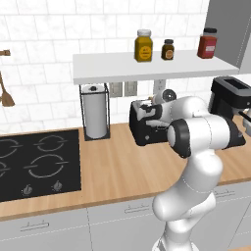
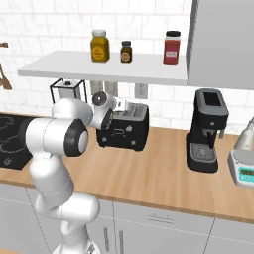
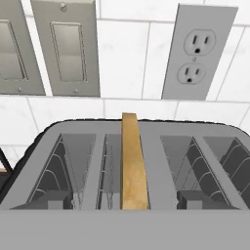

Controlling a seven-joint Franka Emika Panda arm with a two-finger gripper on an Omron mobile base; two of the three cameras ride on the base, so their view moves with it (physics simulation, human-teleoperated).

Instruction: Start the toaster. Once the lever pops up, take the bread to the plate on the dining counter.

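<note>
Left base view: the arm bends forward over the wooden countertop (image 1: 112,171), wrist reaching above the black toaster (image 1: 147,128) under the shelf (image 1: 147,67); right base view: the hand (image 2: 121,106) sits over the toaster (image 2: 126,130), beside the coffee machine (image 2: 206,130); whether it's open I cannot tell; hand view: looking down, the bread (image 3: 133,163) stands upright in a toaster (image 3: 73,146) slot, wall outlet (image 3: 195,51) behind.

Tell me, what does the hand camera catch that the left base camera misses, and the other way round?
Hand view alone: the bread standing edge-up in a slot, seen from above, and a wall socket up close. Left base view alone: the hob, paper towel roll, three jars on the shelf and the robot's arm. Both share the toaster against the tiled wall.
</note>
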